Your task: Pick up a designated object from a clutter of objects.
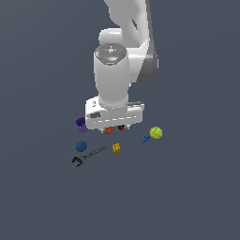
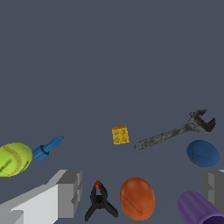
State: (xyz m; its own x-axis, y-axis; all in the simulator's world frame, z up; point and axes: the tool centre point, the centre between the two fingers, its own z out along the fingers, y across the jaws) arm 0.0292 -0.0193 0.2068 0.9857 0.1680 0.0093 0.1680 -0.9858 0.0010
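The designated object is a tiny yellow-orange studded cube (image 2: 120, 134) lying alone on the dark floor, also seen in the exterior view as the cube (image 1: 116, 148) just in front of the arm's hand. My gripper (image 2: 142, 186) is open, with one grey finger (image 2: 70, 192) and the other finger (image 2: 213, 183) wide apart and nothing between them. It hovers over the orange ball (image 2: 137, 198) and the black-red clamp (image 2: 100, 201), short of the cube. In the exterior view the gripper (image 1: 114, 125) is mostly hidden under the white hand.
A dark wrench (image 2: 175, 133) lies beside the cube, with a blue ball (image 2: 202, 153) and a purple cup (image 2: 199, 208) past it. On the cube's other side are a blue piece (image 2: 47, 148) and a yellow-green ball (image 2: 14, 159).
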